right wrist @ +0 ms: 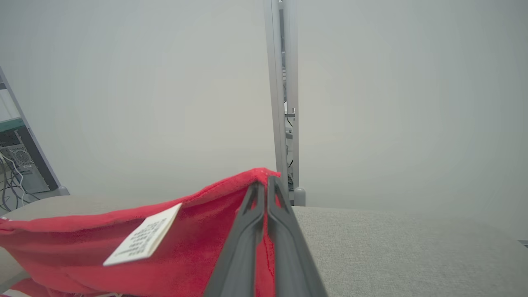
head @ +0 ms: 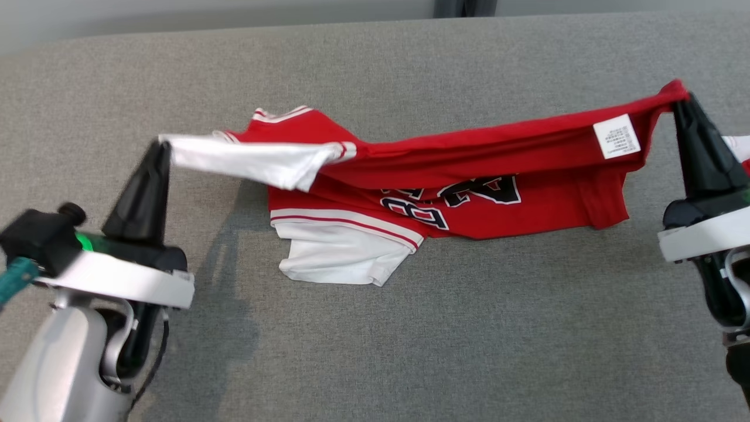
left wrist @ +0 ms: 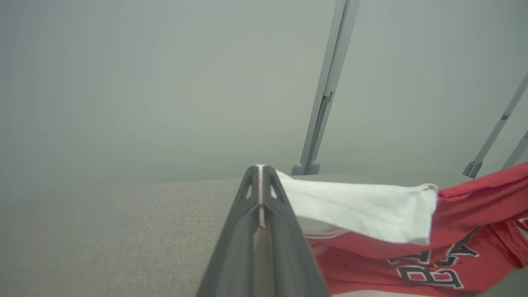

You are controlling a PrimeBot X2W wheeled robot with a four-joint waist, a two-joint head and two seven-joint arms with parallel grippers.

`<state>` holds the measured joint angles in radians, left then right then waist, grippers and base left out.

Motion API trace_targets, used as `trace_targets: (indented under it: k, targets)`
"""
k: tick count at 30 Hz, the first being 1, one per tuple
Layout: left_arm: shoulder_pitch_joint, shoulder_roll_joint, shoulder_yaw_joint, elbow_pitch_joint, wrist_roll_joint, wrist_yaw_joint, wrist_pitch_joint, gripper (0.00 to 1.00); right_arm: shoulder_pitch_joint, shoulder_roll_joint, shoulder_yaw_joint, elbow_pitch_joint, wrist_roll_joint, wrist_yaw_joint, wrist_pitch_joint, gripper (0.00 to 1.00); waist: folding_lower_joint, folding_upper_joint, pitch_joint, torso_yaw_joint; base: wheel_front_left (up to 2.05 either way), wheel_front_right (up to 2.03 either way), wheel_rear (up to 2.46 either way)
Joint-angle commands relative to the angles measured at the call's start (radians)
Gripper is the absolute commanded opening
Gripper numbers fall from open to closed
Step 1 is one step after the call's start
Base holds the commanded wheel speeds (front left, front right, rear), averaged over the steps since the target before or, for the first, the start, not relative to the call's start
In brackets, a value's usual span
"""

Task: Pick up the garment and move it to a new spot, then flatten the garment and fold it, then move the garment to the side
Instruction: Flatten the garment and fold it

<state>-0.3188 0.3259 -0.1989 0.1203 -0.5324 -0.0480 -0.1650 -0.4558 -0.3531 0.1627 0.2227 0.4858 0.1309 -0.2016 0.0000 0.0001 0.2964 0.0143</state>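
Closest, at the lower left of the head view, the left gripper has its two dark fingers pressed together on the cuff of a white sleeve, holding it up off the grey surface. The left wrist view shows a thin edge of white cloth pinched between those fingers, with the sleeve hanging out to their right.

That sleeve belongs to a red shirt with dark, white-edged lettering, in the middle of the surface. Its lower layer rests flat, with the other sleeve spread toward the camera. Its upper edge is stretched in the air between the two grippers. A white label sits on the raised red edge near its right end.

At the far right, the right gripper is clamped on the red corner, fingers together. In the right wrist view the red cloth drapes to the left of the closed fingers, the label facing up, and a grey post stands behind.
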Motion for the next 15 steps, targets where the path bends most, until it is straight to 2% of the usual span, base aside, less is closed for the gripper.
trace_targets:
  k: [1, 9, 15]
  targets:
    - [-0.020, 0.006, 0.012, -0.028, -0.003, 0.008, -0.004, 0.00, 0.007, -0.008, -0.010, -0.022, 0.004, 0.000, 0.008, 0.00, 0.0000, -0.0001, -0.010, -0.001, 0.00, 0.00, 0.00]
    - [-0.166, 0.058, 0.089, -0.345, 0.010, 0.053, 0.022, 0.00, -0.021, -0.031, -0.085, -0.302, 0.032, 0.000, 0.115, 0.00, 0.0000, -0.0001, -0.059, 0.002, 0.00, 0.00, 0.00]
    - [-0.345, 0.112, 0.092, -0.460, 0.054, 0.056, 0.095, 0.00, -0.069, -0.036, -0.144, -0.437, 0.047, 0.000, 0.194, 0.00, 0.0000, -0.0001, -0.086, -0.006, 0.00, 0.00, 0.00]
